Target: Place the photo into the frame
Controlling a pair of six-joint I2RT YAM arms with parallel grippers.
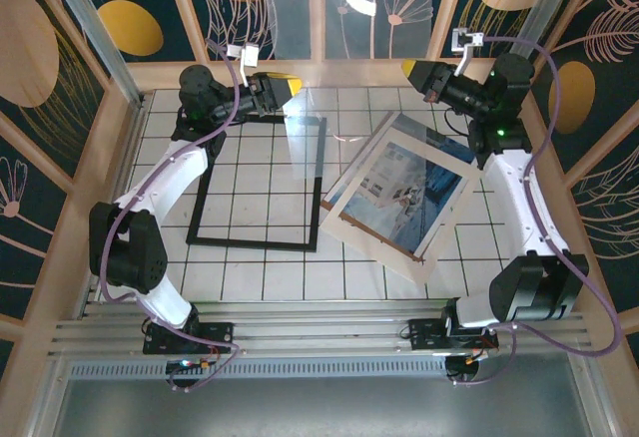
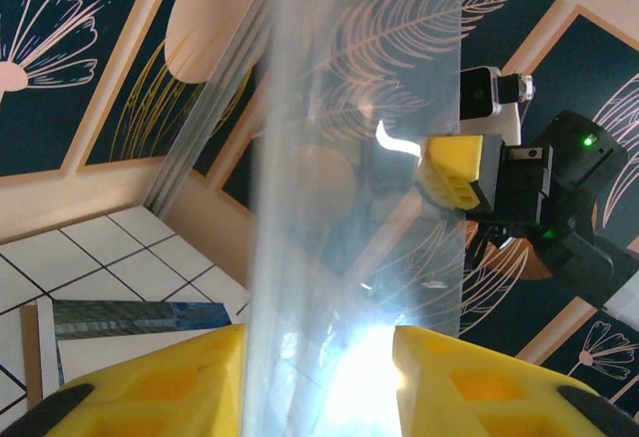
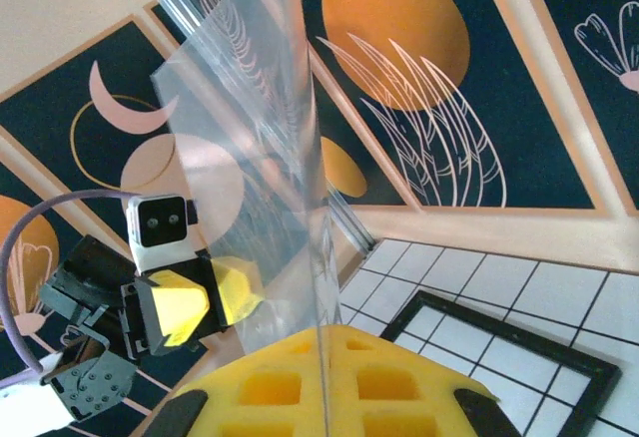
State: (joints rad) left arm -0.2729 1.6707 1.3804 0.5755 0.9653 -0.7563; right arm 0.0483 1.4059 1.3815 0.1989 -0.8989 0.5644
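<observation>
The black frame (image 1: 258, 183) lies flat on the tiled table at left centre, showing again as the frame (image 3: 519, 332). The blue-toned photo (image 1: 424, 183) lies tilted to its right under a cream mat, on a brown board; most of the photo (image 2: 130, 317) is visible. A clear sheet (image 1: 349, 18) stands raised at the back between both arms. My right gripper (image 1: 409, 66) (image 3: 324, 332) is shut on the clear sheet's (image 3: 250, 158) edge. My left gripper (image 1: 292, 88) (image 2: 319, 342) has its yellow fingers apart, with the clear sheet (image 2: 349, 158) between them near the left finger.
The cream mat (image 1: 359, 193) and brown backing board (image 1: 399, 257) sit stacked beside the frame. Wooden walls with patterned panels (image 1: 60, 158) enclose the table. The other arm's gripper faces each wrist camera: the right gripper (image 2: 454, 173) and the left gripper (image 3: 200, 302).
</observation>
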